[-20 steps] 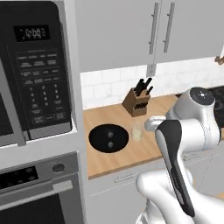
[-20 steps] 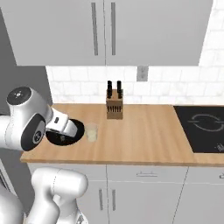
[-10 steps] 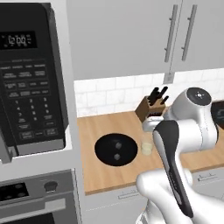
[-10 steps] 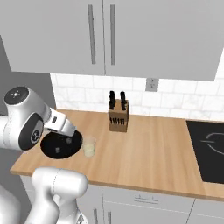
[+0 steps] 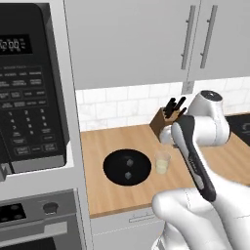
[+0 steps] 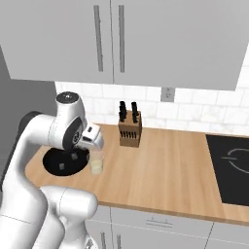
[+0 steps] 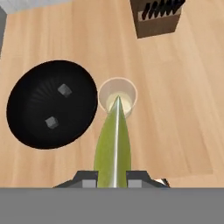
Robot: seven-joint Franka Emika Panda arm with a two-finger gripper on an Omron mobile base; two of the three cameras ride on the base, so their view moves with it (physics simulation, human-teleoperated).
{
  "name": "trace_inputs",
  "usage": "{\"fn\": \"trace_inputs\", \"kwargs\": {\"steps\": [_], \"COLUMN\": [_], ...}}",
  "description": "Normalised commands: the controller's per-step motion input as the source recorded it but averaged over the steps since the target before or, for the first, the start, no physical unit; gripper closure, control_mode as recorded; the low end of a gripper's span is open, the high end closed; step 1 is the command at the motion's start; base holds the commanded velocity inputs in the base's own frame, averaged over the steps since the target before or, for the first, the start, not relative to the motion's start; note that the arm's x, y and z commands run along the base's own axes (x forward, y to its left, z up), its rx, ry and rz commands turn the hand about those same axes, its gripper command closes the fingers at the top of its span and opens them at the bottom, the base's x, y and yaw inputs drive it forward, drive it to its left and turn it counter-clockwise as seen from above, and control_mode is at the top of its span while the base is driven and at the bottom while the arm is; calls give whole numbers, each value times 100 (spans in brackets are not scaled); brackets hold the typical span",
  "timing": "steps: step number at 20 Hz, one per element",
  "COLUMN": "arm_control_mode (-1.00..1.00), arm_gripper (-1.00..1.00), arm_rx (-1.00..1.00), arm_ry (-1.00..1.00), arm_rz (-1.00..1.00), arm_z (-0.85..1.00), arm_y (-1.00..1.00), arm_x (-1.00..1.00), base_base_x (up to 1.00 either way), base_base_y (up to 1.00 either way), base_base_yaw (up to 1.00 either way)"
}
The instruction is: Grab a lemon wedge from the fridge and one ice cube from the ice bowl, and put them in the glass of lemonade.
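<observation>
My gripper (image 7: 112, 177) is shut on the lemon wedge (image 7: 113, 148), a yellow-green sliver whose tip points at the glass of lemonade (image 7: 117, 97). The hand (image 6: 92, 137) hovers above the glass (image 6: 97, 162), which stands on the wooden counter just right of the black ice bowl (image 7: 35, 127). Two pale ice cubes (image 7: 64, 90) (image 7: 51, 122) lie in the bowl. In the left base view the glass (image 5: 162, 162) and bowl (image 5: 114, 168) sit in front of my arm. The fridge is out of view.
A knife block (image 6: 130, 129) stands at the back of the counter, behind the glass. A microwave (image 5: 29, 97) and oven (image 5: 34, 219) flank the counter's left end. A black cooktop (image 6: 233, 168) lies to the right. Grey wall cupboards (image 6: 121, 39) hang overhead.
The base has driven along the counter, so both base views have shifted and the bowl and glass sit a little further left in the right one. The gripper has stayed shut on the wedge.
</observation>
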Motion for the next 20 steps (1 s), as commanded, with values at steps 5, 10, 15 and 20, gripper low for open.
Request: {"fn": "trace_inputs", "kwargs": {"steps": [5,10,15,20], "arm_control_mode": [-100,-100,-100,-100], "arm_gripper": [100,100,100,100], "arm_rx": [1,-6,-3,-2], "arm_ry": [30,14,15,10], "arm_rz": [0,0,0,1], "arm_z": [-51,-85,-66,-53], "arm_y": [0,9,14,3], "arm_x": [100,92,45,1], "base_base_x": [0,0,0,0], "base_base_y": [0,0,0,0], "base_base_yaw": [0,0,0,0]}}
